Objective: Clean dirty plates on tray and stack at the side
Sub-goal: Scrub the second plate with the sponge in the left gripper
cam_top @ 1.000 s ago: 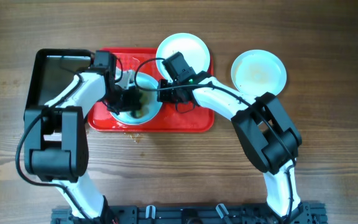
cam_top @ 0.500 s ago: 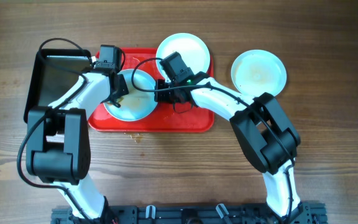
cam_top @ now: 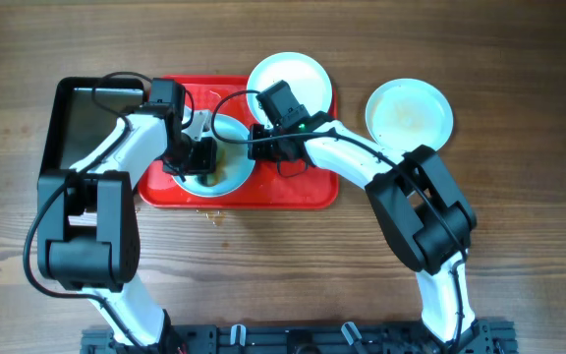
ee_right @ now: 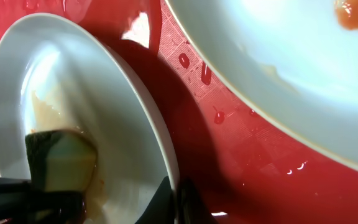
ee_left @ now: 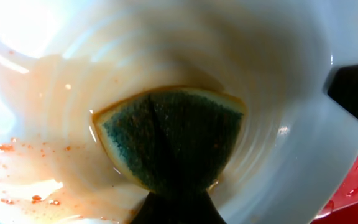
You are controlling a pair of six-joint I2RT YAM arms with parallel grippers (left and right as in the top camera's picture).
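A white plate (cam_top: 232, 172) smeared with orange sauce lies on the red tray (cam_top: 293, 187). My left gripper (cam_top: 202, 157) is shut on a green and yellow sponge (ee_left: 173, 134) and presses it on this plate (ee_left: 278, 74). My right gripper (cam_top: 255, 138) is shut on the plate's right rim (ee_right: 160, 155); the sponge (ee_right: 61, 162) shows at the lower left there. A second plate (cam_top: 288, 79) with an orange sauce spot (ee_right: 356, 12) sits at the tray's back right. A third plate (cam_top: 409, 113) lies on the table to the right of the tray.
A black rectangular pan (cam_top: 77, 123) stands left of the tray. Small sauce drops dot the tray (ee_right: 216, 115) between the two plates. A few drops lie on the wood just in front of the tray (cam_top: 212, 214).
My left gripper was at the left side of the plate half a second ago, then came back to the plate's middle with the sponge. The right gripper kept its hold on the rim.
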